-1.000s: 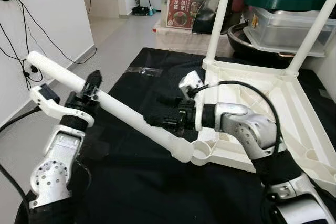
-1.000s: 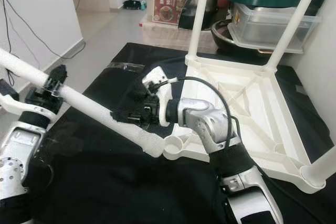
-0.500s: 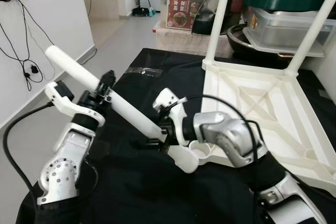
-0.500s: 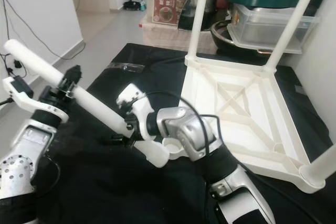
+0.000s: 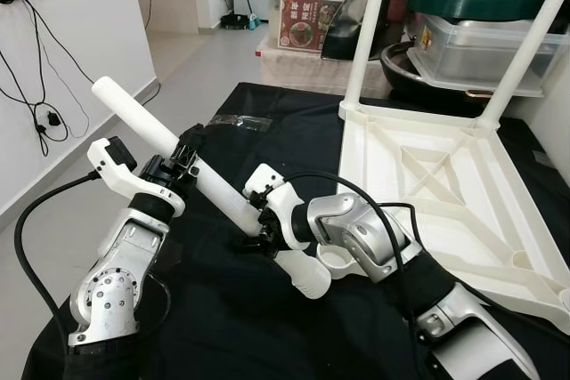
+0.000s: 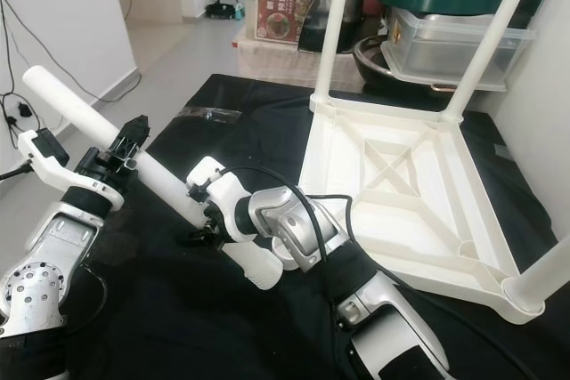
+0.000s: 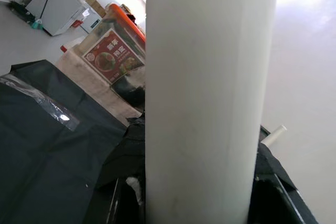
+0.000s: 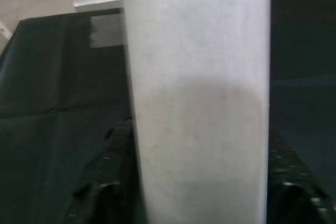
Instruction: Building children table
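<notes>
Swung steeper since a second ago, lower end pulled back off the corner socket [image 5: 336,258] and now just beside it; right arm tucked in closer too. Held slantwise over the black sheet [image 5: 223,309]: white table leg [image 5: 209,184], upper part clamped in the left pincer [image 5: 183,162], lower part gripped by the right pincer [image 5: 258,233] — both closed on it. Further right, upturned white tabletop [image 5: 445,184] with three legs [image 5: 370,24] already standing. Likely trouble: tip misaligned, jamming on the socket rim or shoving the loose tabletop sideways; two grips twisting against each other could slip the smooth tube. Printed box [image 5: 307,20] behind — writing too small to read.
</notes>
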Controlling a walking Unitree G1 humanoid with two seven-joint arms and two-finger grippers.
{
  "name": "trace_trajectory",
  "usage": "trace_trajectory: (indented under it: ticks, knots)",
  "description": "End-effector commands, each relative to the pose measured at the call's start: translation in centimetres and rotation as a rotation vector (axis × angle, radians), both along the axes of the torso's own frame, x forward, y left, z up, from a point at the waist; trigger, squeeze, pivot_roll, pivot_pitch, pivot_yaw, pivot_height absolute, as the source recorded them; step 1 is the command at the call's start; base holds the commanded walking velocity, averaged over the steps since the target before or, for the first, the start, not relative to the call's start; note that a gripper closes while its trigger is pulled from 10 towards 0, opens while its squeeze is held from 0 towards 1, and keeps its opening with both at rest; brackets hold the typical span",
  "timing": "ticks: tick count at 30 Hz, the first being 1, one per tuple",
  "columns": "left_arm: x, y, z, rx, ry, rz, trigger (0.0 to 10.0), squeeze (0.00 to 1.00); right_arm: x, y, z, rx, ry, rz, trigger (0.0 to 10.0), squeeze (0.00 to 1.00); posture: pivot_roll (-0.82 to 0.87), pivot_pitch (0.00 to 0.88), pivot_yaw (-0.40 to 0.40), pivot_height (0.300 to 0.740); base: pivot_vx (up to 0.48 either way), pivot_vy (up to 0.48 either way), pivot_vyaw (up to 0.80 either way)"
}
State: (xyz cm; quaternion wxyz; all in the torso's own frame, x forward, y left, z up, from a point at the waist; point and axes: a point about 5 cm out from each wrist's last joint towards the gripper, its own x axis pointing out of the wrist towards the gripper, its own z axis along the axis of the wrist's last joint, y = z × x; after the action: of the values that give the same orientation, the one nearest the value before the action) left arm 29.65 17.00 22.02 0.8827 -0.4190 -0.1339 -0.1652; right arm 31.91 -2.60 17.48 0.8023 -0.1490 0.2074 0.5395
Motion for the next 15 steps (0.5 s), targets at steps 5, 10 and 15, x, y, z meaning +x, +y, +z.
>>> trace_trajectory:
  ticks: [5, 10, 15]
  knots:
    - [-0.3, -2.0, 0.9, 0.014, -0.044, -0.083, 0.0, 0.00, -0.6, -0.1, -1.9, -0.043, 0.055, 0.017, 0.0, 0.00, 0.09, 0.000, -0.056, 0.740, 0.000, 0.000, 0.00]
    - [-0.1, -2.1, 0.5, 0.050, -0.019, -0.075, 7.8, 0.49, -0.3, -0.5, -1.4, -0.027, 0.047, 0.004, 0.0, 0.00, 0.08, 0.000, -0.055, 0.740, 0.000, 0.000, 0.00]
    - [-0.4, -2.1, 0.8, 0.045, -0.071, -0.123, 10.0, 1.00, 0.5, -1.6, -0.1, 0.017, 0.025, -0.047, 0.0, 0.00, 0.08, 0.000, -0.055, 0.740, 0.000, 0.000, 0.00]
